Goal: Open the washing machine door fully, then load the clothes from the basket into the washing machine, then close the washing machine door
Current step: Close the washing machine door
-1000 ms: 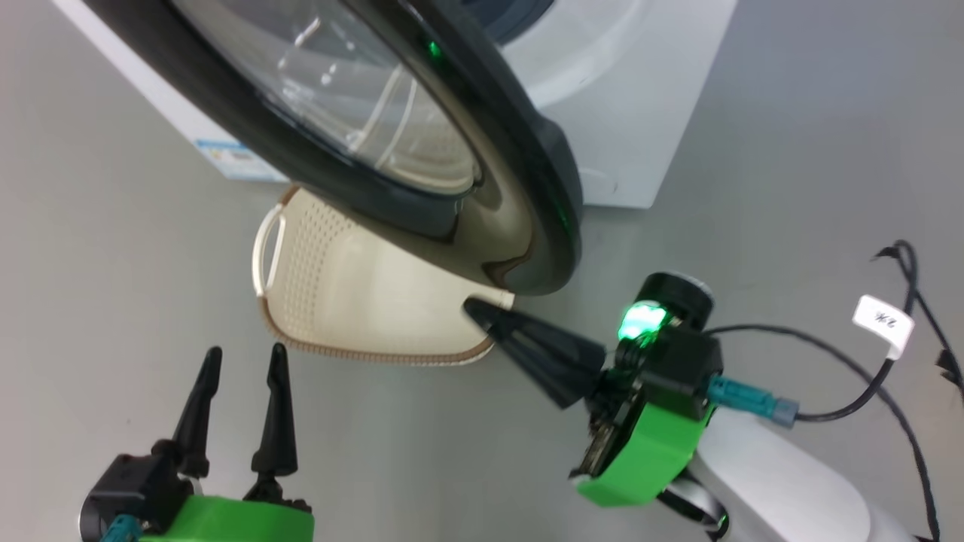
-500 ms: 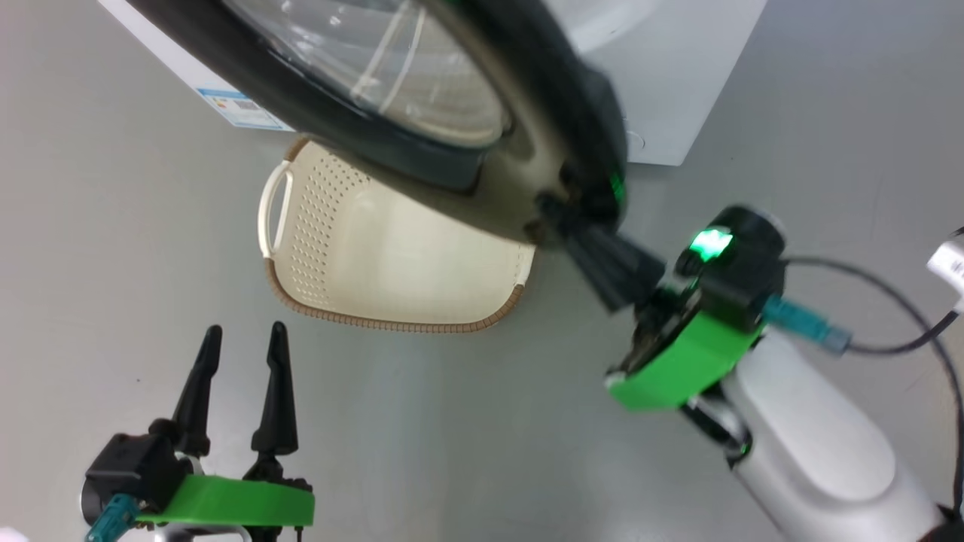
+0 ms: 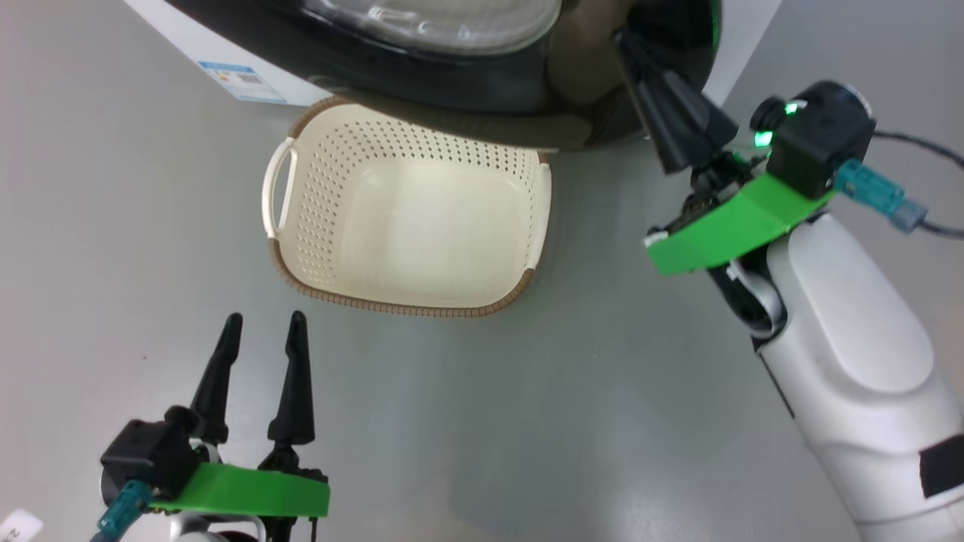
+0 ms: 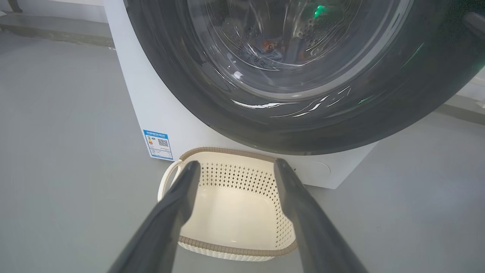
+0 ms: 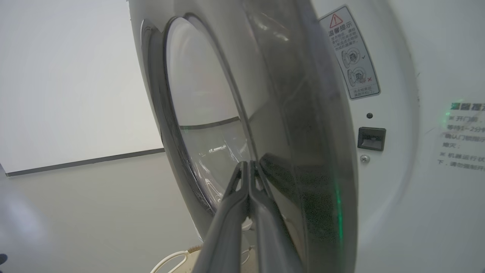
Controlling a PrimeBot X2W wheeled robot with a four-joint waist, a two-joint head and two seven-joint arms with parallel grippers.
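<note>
The washing machine door (image 3: 467, 83) stands a little ajar, its black rim close to the washing machine (image 4: 151, 94) front. My right gripper (image 3: 621, 34) is shut, empty, with its tips against the door's outer face (image 5: 310, 151), next to the glass. Through the glass, blue clothes (image 4: 269, 47) with an orange-brown print lie in the drum. The basket (image 3: 301, 196) sits empty on the floor below the door. My left gripper (image 3: 263, 320) hangs open near the basket's front rim (image 4: 235, 248), holding nothing.
The door's latch socket (image 5: 371, 138) and a warning sticker (image 5: 350, 53) show on the machine's white front. A blue label (image 3: 241, 81) marks its lower corner. A black cable (image 3: 926, 150) runs from my right wrist. Grey floor surrounds the basket.
The door has swung toward the machine with my shut right gripper following against it. The basket, earlier half covered by the door, now shows whole. The head view has shifted.
</note>
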